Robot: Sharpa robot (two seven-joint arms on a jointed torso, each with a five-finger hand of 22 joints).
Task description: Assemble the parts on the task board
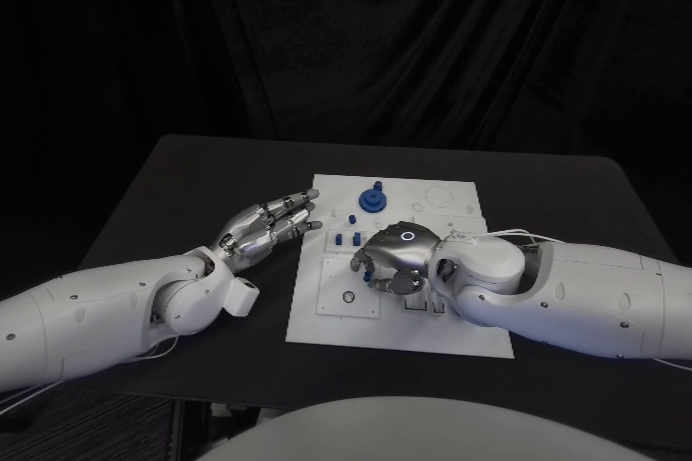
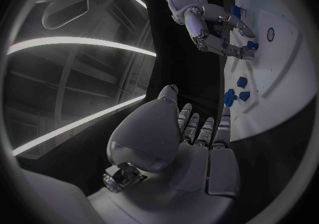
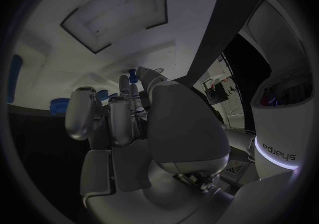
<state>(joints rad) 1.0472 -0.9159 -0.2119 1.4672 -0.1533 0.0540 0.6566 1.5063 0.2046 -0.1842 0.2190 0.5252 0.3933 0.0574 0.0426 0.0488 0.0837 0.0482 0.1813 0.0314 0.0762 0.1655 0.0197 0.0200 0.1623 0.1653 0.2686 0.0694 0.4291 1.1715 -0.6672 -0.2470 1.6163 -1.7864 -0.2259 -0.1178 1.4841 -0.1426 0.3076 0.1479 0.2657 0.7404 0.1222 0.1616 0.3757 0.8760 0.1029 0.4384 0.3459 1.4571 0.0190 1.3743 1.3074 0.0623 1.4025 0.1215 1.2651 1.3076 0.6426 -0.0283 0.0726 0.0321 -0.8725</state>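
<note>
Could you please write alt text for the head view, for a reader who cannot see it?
The robot's right hand is curled down over the middle of the white task board on a black table. Its left hand hovers open at the board's left edge, fingers extended. A flat, round blue part lies near the board's far edge.

The head camera looks down on the task board [image 1: 433,326]; both wrist cameras view it close, behind each hand.
</note>
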